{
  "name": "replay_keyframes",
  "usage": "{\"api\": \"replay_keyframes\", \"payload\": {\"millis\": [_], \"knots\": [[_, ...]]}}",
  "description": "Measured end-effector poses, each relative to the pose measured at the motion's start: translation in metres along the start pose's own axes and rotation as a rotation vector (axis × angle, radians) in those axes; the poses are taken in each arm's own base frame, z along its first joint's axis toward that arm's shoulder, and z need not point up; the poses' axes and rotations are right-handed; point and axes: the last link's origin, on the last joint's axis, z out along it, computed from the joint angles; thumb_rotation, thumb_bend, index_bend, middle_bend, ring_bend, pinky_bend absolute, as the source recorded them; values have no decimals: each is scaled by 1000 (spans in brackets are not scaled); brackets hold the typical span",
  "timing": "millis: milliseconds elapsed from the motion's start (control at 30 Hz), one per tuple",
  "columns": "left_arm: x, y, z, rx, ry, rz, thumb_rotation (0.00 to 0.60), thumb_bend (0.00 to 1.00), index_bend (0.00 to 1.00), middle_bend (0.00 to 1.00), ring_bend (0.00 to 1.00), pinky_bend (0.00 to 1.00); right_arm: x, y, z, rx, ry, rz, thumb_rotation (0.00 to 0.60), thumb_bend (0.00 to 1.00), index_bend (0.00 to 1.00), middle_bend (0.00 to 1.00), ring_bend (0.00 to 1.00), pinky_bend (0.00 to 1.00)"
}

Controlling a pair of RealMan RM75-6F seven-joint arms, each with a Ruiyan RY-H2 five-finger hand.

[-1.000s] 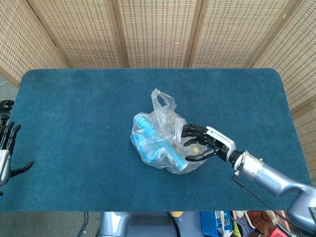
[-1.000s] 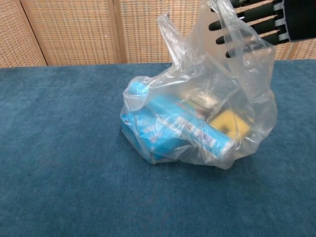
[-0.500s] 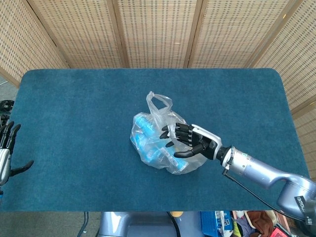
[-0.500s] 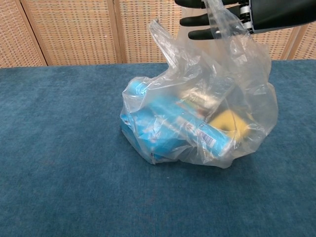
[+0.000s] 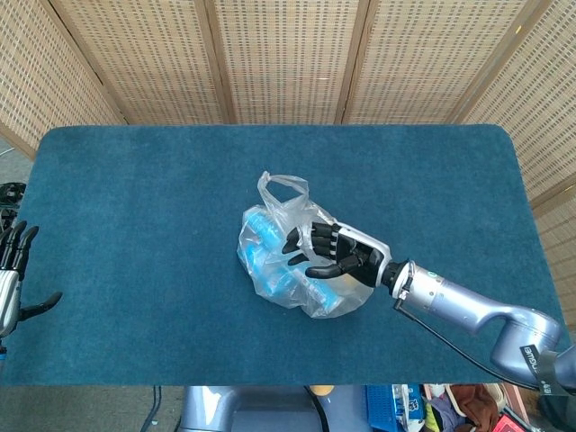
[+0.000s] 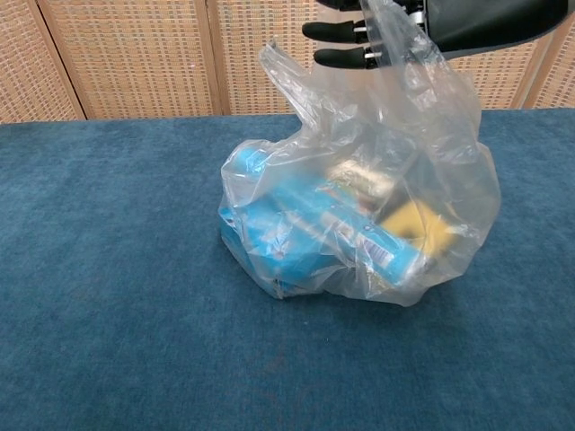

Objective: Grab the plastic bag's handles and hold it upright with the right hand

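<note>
A clear plastic bag stands mid-table holding a blue packet and a yellow item. One handle loop sticks up free at the bag's left. My right hand hovers over the bag's top with fingers stretched out and apart, pointing left. A strip of the bag's other handle rises across those fingers; the fingers are not curled round it. My left hand hovers over the table's left edge, fingers spread, holding nothing.
The blue cloth-covered table spreads around the bag on all sides. Woven screens stand behind its far edge. My right forearm reaches in from the front right corner.
My right hand has moved left across the bag's top, from its right side to above its middle. The plastic over the fingers was pulled along, and the free handle shifted left.
</note>
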Motion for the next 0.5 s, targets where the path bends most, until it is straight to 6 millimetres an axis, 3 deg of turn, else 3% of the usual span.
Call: {"api": "replay_keyframes", "payload": {"millis": [167,500], "knots": [[-2,0,1,4,-6,4,600,81,0,0,0,0,1,-1,-1,8,-20,11,600,0,410,482,348,409],[-5,1,3,7,-12,12,600,84,0,0,0,0,3,-13,-4,66,-15,106,600,0,371,482,347,442]]}}
